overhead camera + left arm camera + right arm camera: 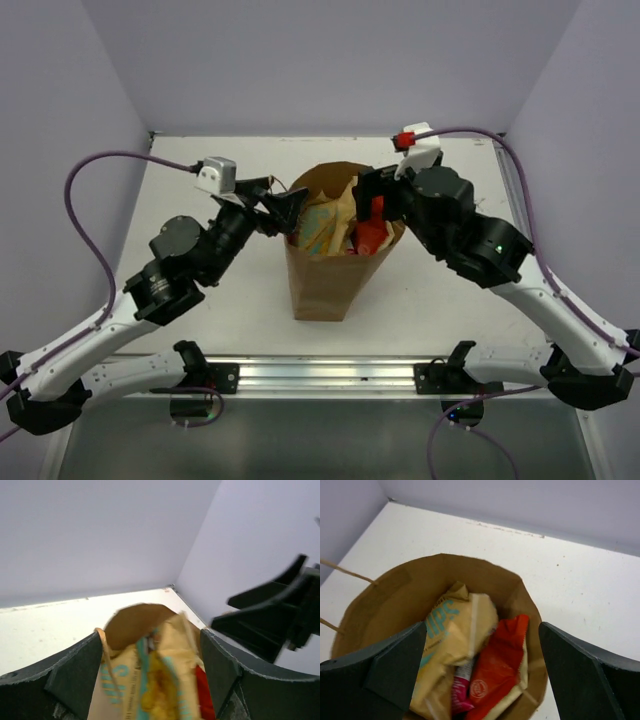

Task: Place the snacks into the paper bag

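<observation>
The brown paper bag [322, 280] stands upright in the middle of the table, mouth open. Inside it I see the large tan packet [451, 630], an orange-red packet [499, 672] and the magenta packet [461, 690] wedged between them. The tan packet [157, 680] and a red edge [204, 692] also show in the left wrist view. My left gripper [283, 208] is open at the bag's left rim, its jaws wide above the mouth. My right gripper [367, 200] is open over the bag's right rim, jaws spread and empty.
The bag's twine handles [345, 572] stick out to the left. White walls enclose the white table [440, 290] at the back and sides. A metal rail [320, 375] runs along the near edge.
</observation>
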`<act>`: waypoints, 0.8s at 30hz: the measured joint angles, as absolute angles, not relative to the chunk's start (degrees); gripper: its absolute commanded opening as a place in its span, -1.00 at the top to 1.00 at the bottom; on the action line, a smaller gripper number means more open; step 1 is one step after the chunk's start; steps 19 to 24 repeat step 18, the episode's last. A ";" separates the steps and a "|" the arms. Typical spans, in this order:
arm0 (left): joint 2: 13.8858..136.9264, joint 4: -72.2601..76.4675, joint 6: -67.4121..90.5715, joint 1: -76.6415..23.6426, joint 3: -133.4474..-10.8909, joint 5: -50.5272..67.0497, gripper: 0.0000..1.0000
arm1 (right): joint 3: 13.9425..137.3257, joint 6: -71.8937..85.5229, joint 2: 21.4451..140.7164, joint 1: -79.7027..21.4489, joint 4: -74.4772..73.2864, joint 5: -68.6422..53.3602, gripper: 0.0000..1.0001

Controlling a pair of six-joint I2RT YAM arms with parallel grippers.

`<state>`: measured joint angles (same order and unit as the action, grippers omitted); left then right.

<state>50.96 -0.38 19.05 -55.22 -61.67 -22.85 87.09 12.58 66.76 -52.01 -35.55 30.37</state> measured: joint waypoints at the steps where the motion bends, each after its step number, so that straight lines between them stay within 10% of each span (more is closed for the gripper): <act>1: 50.37 -0.64 18.37 -55.22 -62.39 -24.64 -0.60 | 87.55 12.58 65.71 -52.01 -35.88 30.59 -0.98; 24: 37.45 -6.20 10.31 -55.27 -62.76 -51.33 -0.52 | 89.86 12.56 54.81 -52.01 -44.40 47.42 -0.98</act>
